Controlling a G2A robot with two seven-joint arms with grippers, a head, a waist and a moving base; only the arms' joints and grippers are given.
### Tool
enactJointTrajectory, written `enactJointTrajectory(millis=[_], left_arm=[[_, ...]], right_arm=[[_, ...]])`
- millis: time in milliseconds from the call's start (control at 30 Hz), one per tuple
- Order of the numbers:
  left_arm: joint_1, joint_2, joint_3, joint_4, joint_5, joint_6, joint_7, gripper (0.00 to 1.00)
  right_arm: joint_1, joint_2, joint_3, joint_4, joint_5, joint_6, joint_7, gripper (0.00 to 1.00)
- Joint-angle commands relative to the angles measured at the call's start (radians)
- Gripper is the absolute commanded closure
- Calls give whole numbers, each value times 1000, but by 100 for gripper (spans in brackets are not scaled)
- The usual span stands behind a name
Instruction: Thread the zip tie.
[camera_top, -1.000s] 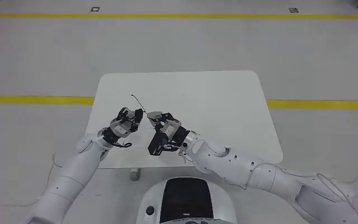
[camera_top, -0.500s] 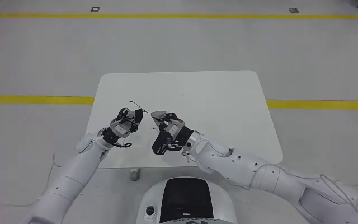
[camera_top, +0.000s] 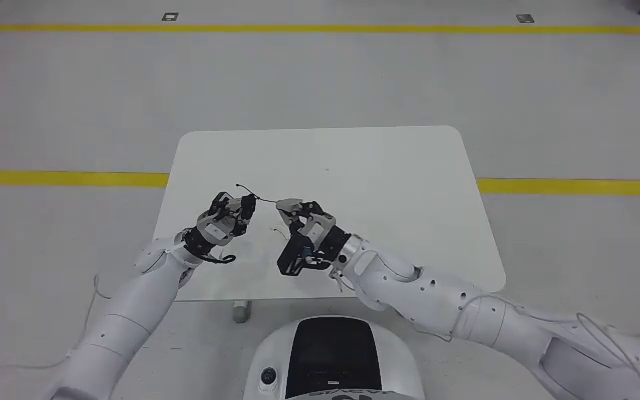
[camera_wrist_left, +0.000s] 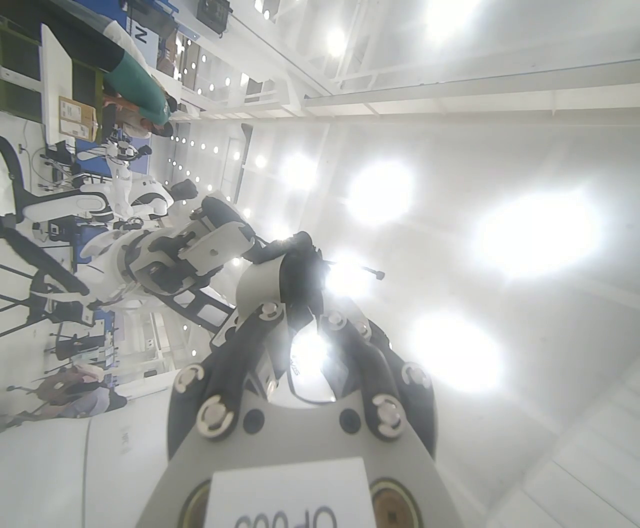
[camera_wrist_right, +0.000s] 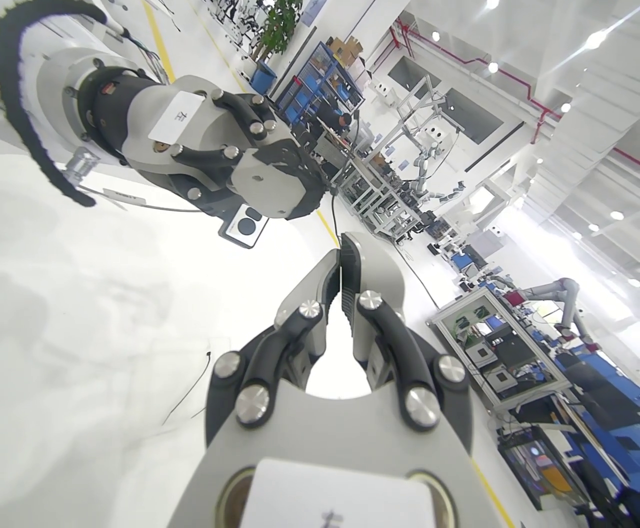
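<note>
Top view: the white desk (camera_top: 400, 170) with rounded corners carries both arms over its near edge, the left arm (camera_top: 130, 310) coming in from one side and the longer-stretched right arm (camera_top: 440, 300) from the other. Their wrists meet above the near part of the desk, tips turned toward each other and close together. The left pincer (camera_top: 238, 207) is clenched on the zip tie (camera_top: 258, 198), and the right pincer (camera_top: 283, 206) is clenched on the same tie a little further along. The thin black strip runs as a short bridge between the two, raised off the desk surface. Past the left pincer a free length of the tie curves away toward the far side of the desk. From the left wrist, the left pincer's fingers (camera_wrist_left: 260, 285) are pressed together, and the tie's small blocky head (camera_wrist_left: 378, 273) pokes out beyond them against bright ceiling lights; the right pincer (camera_wrist_left: 250, 245) sits just beside. From the right wrist, the right pincer's pads (camera_wrist_right: 352, 265) are shut flat against each other with the tie rising out of their tips and up to the left pincer. Below, a second tie (camera_wrist_right: 192, 387) lies loose on the desk.
</note>
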Motion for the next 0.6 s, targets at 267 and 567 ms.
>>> enactJointTrajectory(millis=[267,567], left_arm=[[0,0,0,0,0,0,0,100],[0,0,0,0,0,0,0,100]], right_arm=[[-6,11,7,-10,0,0,3,100],[-17,22,19,-14,0,0,-1,100]])
